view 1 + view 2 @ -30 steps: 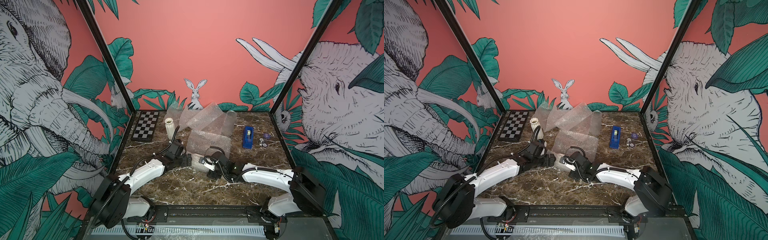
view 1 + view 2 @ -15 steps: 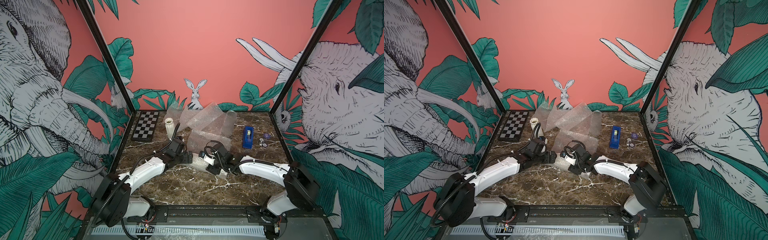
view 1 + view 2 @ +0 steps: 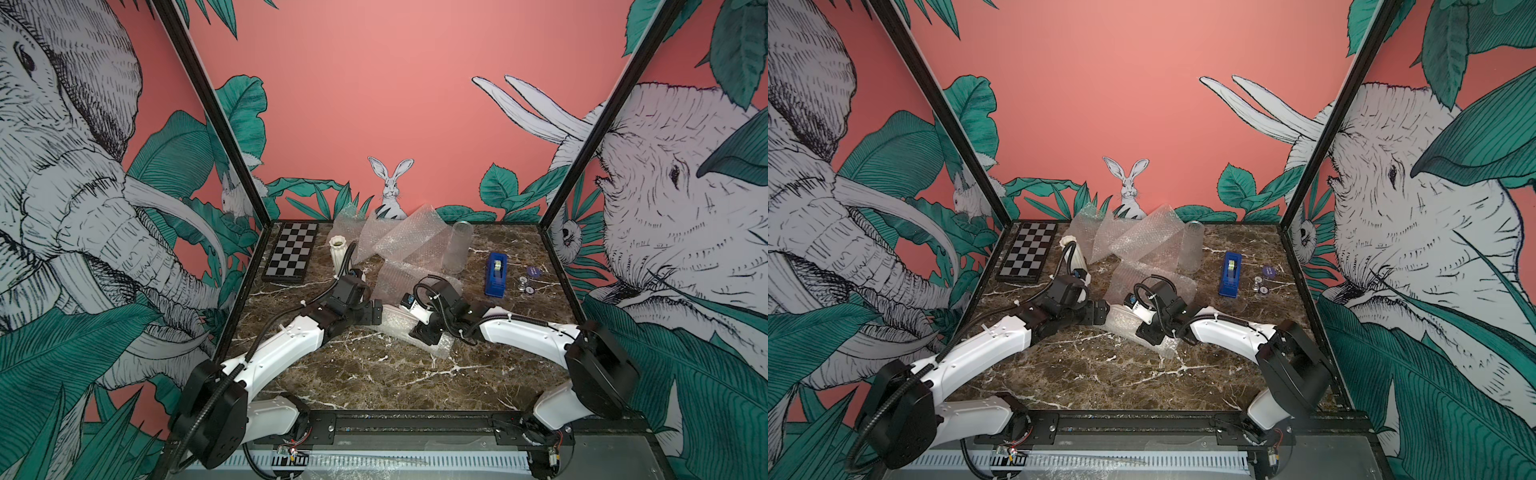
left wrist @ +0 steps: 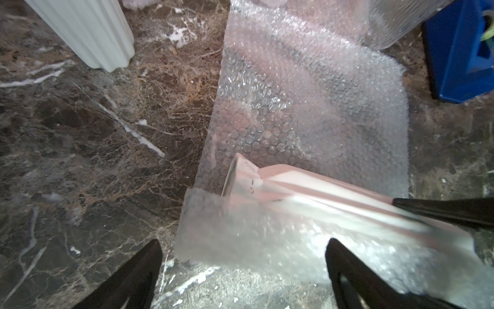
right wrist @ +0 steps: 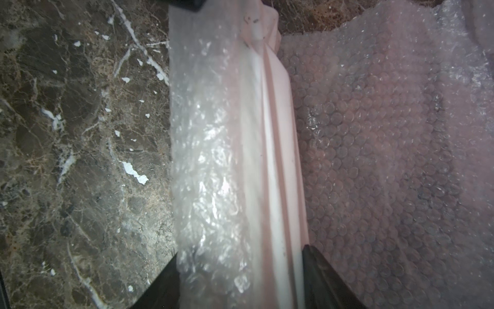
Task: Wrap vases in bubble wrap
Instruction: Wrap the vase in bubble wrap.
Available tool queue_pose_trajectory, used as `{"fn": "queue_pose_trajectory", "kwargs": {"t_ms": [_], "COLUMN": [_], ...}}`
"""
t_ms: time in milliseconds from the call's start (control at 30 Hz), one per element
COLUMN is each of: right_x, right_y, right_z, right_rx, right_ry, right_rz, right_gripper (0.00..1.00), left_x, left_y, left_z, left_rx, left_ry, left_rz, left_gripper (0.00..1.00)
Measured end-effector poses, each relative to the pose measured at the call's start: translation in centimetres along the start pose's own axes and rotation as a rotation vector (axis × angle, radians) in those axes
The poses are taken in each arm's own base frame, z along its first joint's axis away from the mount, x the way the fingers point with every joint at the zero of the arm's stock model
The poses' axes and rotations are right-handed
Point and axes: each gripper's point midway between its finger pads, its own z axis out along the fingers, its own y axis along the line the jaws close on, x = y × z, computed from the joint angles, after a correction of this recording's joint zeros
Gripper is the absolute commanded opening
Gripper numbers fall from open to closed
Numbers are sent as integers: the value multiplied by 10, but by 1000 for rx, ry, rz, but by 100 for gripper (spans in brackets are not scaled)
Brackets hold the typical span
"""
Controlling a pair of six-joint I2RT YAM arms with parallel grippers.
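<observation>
White ribbed vase (image 5: 272,149) lies on its side near the middle of the surface (image 3: 374,374), on a sheet of bubble wrap (image 5: 387,160). A flap of that sheet is folded over part of the vase; bare ribs show alongside it.

My right gripper (image 5: 240,251) is closed on the lying vase. One finger presses the flap, the other the bare ribs.

My left gripper (image 4: 244,240) sits at the vase's opposite end, jaws spread wide and holding nothing. The flap's corner lies between my fingers; I cannot tell whether they touch it.

Toward the far edge, a second white vase (image 3: 340,253) stands upright just beside the chequered board (image 3: 292,253), which sits in the far left corner. Loose bubble wrap sheets (image 3: 399,237) are heaped mid far edge. The glass vase (image 3: 457,249) stands upright against that heap, with the blue tape dispenser (image 3: 496,274) near it on the right.
</observation>
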Motion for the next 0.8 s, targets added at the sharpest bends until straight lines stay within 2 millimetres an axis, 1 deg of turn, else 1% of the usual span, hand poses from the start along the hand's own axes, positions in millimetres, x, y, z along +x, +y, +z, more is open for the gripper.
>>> {"fn": "queue_pose_trajectory", "kwargs": {"t_ms": [100, 167, 267, 333, 500, 600, 700, 800], "right_x": [0, 0, 0, -1, -3, -5, -5, -6], "right_y": [-1, -2, -2, -3, -5, -5, -5, -6], "right_z": [0, 0, 0, 0, 3, 4, 5, 5], "right_rx": [-11, -17, -27, -36, -64, -73, -78, -76], "right_ry": [-6, -9, -13, -17, -31, -35, -37, -38], "right_rz": [17, 24, 33, 42, 71, 77, 80, 93], "right_gripper": [54, 53, 52, 52, 50, 50, 52, 55], "left_x": [-4, 0, 9, 15, 31, 37, 37, 32], "left_y": [-5, -8, -9, -11, -14, -14, -15, -18], "left_z": [-14, -21, -21, -13, 17, 29, 37, 42], "left_rx": [27, 47, 68, 76, 81, 78, 78, 78], "left_ry": [-39, -54, -41, -11, 74, 106, 114, 116], "left_rz": [12, 21, 30, 35, 35, 28, 22, 17], "left_gripper": [96, 97, 97, 98, 99, 99, 99, 99]}}
